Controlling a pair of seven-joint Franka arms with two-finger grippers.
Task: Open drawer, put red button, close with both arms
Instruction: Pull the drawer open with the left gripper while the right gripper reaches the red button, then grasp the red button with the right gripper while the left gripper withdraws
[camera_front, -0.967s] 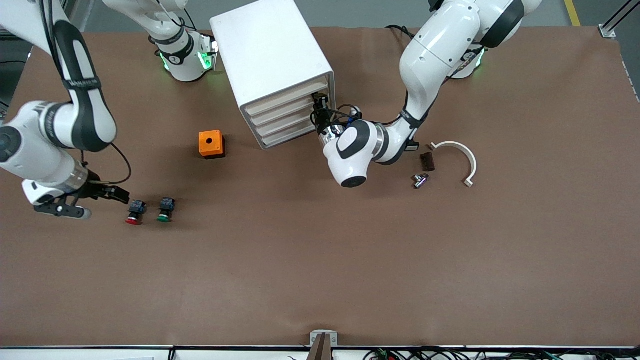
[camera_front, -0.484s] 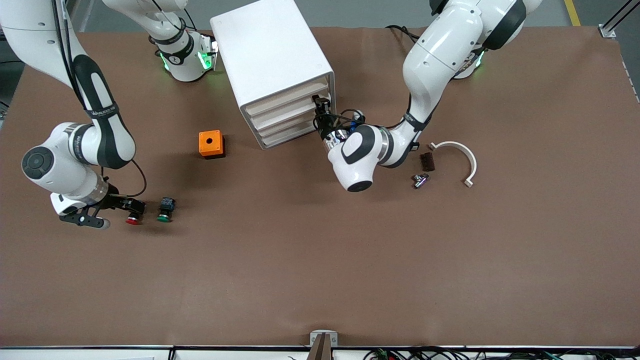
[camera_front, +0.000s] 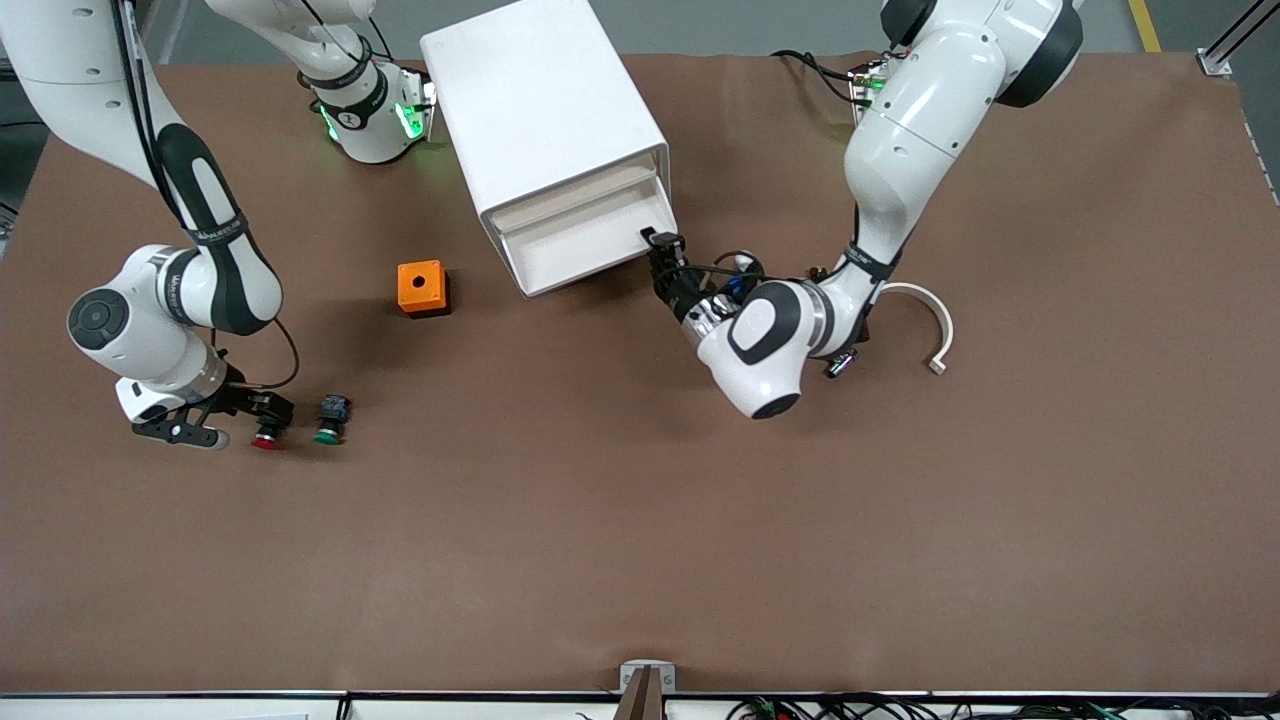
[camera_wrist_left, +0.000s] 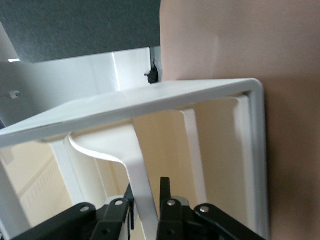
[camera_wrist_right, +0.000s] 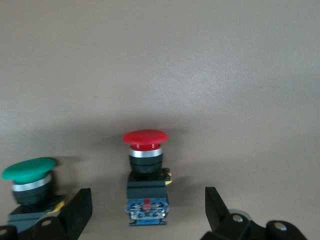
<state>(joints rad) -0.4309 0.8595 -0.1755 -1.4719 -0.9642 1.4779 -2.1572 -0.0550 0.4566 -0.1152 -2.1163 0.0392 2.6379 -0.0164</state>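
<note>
Front view: a white cabinet (camera_front: 545, 130) stands at the far middle of the table (camera_front: 640, 540). Its drawer (camera_front: 585, 245) is pulled out toward the camera. The left gripper (camera_front: 662, 248) sits at the drawer's front corner toward the left arm's end. The right gripper (camera_front: 262, 412) is low at the red button (camera_front: 266, 434), which lies on the table toward the right arm's end, beside a green button (camera_front: 329, 420). An orange box (camera_front: 421, 287) sits farther from the camera. No writing is readable

Left wrist view: the left gripper (camera_wrist_left: 147, 212) is clamped on the drawer's (camera_wrist_left: 150, 100) thin front wall

Right wrist view: the red button (camera_wrist_right: 145, 175) lies between the spread fingers (camera_wrist_right: 80, 210), body toward the right gripper (camera_wrist_right: 147, 212), cap away, long axis across the approach
</note>
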